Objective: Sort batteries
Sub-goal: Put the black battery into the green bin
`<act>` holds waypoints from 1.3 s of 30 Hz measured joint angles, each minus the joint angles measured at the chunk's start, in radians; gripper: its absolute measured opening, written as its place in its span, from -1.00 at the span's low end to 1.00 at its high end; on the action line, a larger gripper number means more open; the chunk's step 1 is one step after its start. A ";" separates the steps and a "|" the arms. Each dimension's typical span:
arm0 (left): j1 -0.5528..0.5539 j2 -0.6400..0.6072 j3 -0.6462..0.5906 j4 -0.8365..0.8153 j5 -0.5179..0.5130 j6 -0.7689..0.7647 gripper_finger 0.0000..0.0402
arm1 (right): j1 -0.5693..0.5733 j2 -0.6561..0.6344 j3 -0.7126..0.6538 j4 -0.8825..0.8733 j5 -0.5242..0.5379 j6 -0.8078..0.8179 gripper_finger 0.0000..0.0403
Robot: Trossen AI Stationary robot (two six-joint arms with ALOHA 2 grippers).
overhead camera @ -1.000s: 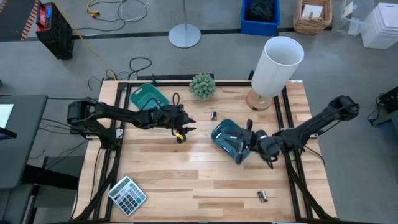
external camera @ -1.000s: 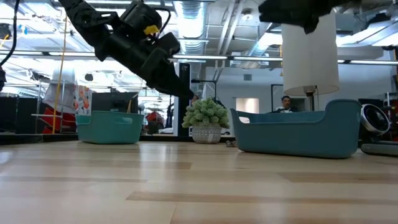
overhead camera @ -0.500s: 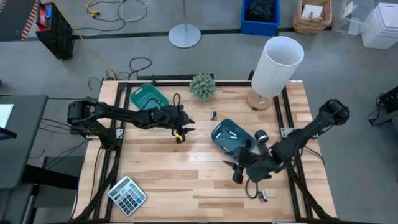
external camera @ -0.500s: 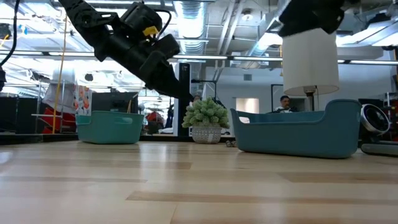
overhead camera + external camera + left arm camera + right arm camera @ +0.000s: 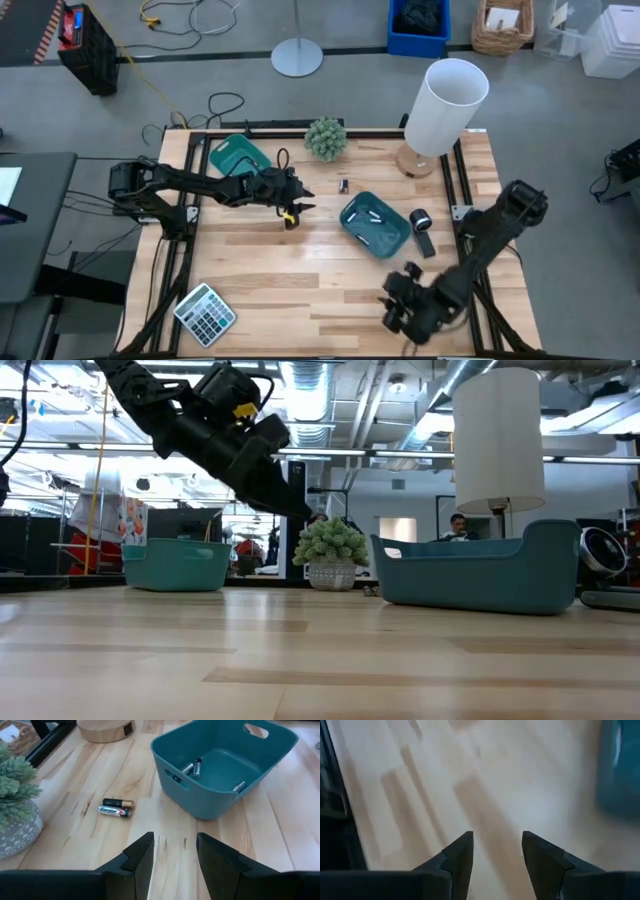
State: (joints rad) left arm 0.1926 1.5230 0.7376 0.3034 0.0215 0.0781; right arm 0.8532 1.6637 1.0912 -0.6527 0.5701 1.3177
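Two dark batteries (image 5: 343, 185) (image 5: 115, 807) lie side by side on the wood between the plant and the right teal tray (image 5: 352, 226) (image 5: 210, 800). Silvery-white batteries (image 5: 372, 216) (image 5: 193, 767) lie inside that tray. A second teal tray (image 5: 238, 155) sits at the far left. My left gripper (image 5: 301, 200) (image 5: 174, 852) hovers open above the table, left of the dark pair. My right gripper (image 5: 390, 312) (image 5: 496, 852) is open over bare wood near the table's near right edge. The battery seen there earlier is hidden under the right arm.
A black-and-silver cylinder gadget (image 5: 422, 225) lies right of the right tray. A white lamp (image 5: 445, 105) stands at the far right and a small potted plant (image 5: 325, 138) at the far middle. A grey calculator (image 5: 205, 313) lies at the near left corner.
My right gripper has swung away from the right teal tray toward the table's near edge, staying open, and has left the low view. The gadget beside the tray has come into sight as the arm cleared it.
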 joint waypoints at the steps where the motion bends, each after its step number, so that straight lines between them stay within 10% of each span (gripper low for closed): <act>1: -0.001 0.000 0.000 0.002 0.000 -0.001 -0.29 | 0.026 0.014 0.000 -0.011 0.000 0.059 -0.06; 13: -0.002 0.000 0.043 0.002 0.000 0.033 -0.29 | 0.246 0.141 0.001 -0.102 -0.028 0.586 -0.06; 39: 0.000 0.000 0.043 -0.019 0.000 0.046 -0.29 | 0.235 0.116 0.011 -0.160 -0.189 0.652 0.09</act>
State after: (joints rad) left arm 0.1928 1.5230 0.7807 0.2840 0.0212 0.1238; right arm 1.0880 1.7794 1.1023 -0.8127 0.3812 1.9696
